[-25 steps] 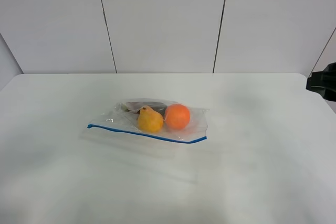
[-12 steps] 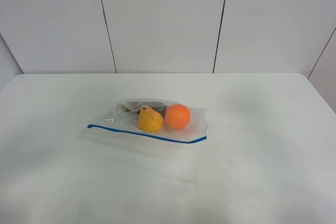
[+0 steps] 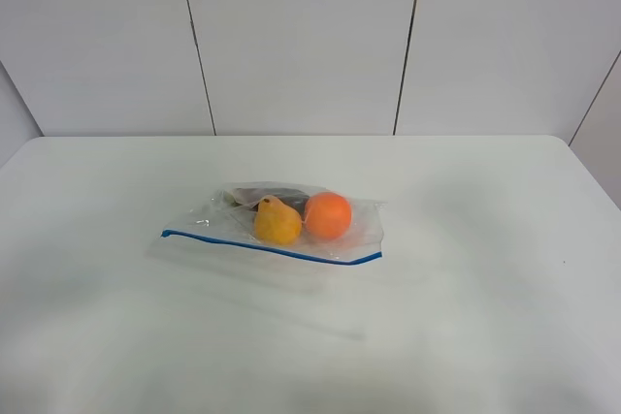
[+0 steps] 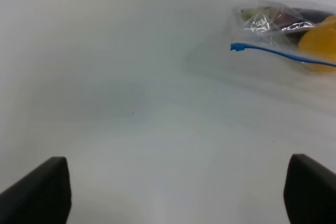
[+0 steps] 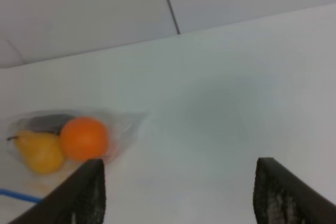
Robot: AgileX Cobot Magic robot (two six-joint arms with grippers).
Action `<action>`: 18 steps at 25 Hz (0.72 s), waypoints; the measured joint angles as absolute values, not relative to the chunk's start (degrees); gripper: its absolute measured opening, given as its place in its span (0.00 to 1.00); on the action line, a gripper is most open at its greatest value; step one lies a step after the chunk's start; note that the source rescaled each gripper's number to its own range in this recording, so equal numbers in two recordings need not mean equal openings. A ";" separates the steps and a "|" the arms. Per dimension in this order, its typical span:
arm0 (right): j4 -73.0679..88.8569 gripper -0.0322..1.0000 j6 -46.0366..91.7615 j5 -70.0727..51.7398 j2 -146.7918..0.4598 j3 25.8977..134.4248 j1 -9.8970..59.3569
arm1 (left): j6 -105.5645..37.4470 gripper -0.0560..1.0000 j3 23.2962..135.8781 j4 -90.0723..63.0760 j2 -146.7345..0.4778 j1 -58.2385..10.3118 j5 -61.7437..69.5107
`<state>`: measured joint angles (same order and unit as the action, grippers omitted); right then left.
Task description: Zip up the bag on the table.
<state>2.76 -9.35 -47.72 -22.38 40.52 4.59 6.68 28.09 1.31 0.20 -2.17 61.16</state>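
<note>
The clear bag (image 3: 215, 215) lies flat in the middle of the white table (image 3: 466, 317). Its blue zip strip (image 3: 272, 248) runs along the near long edge. Inside are an orange (image 3: 328, 215), a yellow pear (image 3: 277, 222) and something dark (image 3: 281, 195) behind them. Neither arm shows in the exterior view. In the left wrist view my left gripper (image 4: 173, 192) is open and empty above bare table, apart from the bag (image 4: 262, 22) and the strip's end (image 4: 237, 47). In the right wrist view my right gripper (image 5: 181, 195) is open and empty, the orange (image 5: 84, 138) and pear (image 5: 39, 150) beyond it.
A pale panelled wall (image 3: 301, 36) stands behind the table's far edge. The table's right edge (image 3: 592, 176) slants away at the right. Nothing else lies on the tabletop.
A black part of the right arm showed at the exterior view's right edge one second ago and has since left the view. The bag has not moved.
</note>
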 joint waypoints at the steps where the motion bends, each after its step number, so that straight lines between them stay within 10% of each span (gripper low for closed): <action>1: 3.22 1.00 -9.05 -48.43 -21.50 40.52 4.59 | 6.68 0.96 28.09 1.31 0.20 -2.17 61.16; 18: 4.13 1.00 -0.38 -54.30 0.30 40.39 4.76 | 6.68 0.96 28.09 1.26 0.20 -2.17 61.16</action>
